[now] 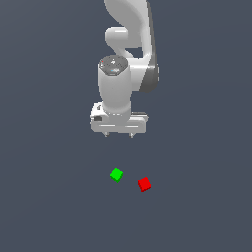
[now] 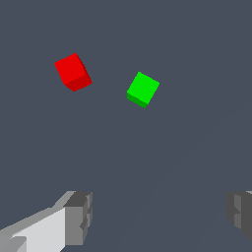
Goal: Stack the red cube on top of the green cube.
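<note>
Two tiny cubes lie on the plain dark grey-blue floor (image 1: pixel 54 206), and we take the green cube (image 1: pixel 116 174) as our landmark; the red cube (image 1: pixel 144 184) sits near it but apart, toward the exterior view's right and slightly nearer the camera; each is turned so a corner faces us, and being cubes they show no long axis. Our white gripper (image 1: pixel 118 134) hangs well above the green cube, empty, its fingers (image 2: pixel 78 216) spread wide; beyond the floor we see no walls or furniture.
</note>
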Motion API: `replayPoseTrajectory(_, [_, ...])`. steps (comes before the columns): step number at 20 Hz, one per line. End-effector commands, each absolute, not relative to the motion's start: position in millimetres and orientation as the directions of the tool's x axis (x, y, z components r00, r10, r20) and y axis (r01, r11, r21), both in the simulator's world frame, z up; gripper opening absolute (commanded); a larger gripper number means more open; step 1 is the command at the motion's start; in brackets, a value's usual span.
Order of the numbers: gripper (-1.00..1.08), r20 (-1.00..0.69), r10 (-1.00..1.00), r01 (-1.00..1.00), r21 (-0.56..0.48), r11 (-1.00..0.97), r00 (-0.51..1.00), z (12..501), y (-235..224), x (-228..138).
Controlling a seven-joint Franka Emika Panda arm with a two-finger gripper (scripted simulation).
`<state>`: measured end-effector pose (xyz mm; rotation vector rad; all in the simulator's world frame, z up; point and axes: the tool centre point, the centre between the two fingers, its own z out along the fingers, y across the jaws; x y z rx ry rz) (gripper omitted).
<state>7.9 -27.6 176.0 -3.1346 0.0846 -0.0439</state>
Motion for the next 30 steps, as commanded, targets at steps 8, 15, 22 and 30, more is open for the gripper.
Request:
replayPoseTrajectory(8, [1.00,0.027,-0.034,-0.033,-0.006,-0.999,0.999,170.9,-24.2,15.8])
replayPoseTrajectory(15, [1.00,0.023,0.025,0.026,-0.005,-1.000,0.999,156.2,-13.5,38.5])
replayPoseTrajectory(22, [1.00,0.017,0.116,0.116,-0.004,-0.993,0.993,133.7,5.4,71.8])
replayPoseTrajectory(30, [1.00,0.011,0.218,0.218,-0.002,-0.976,0.976,108.3,30.7,107.6])
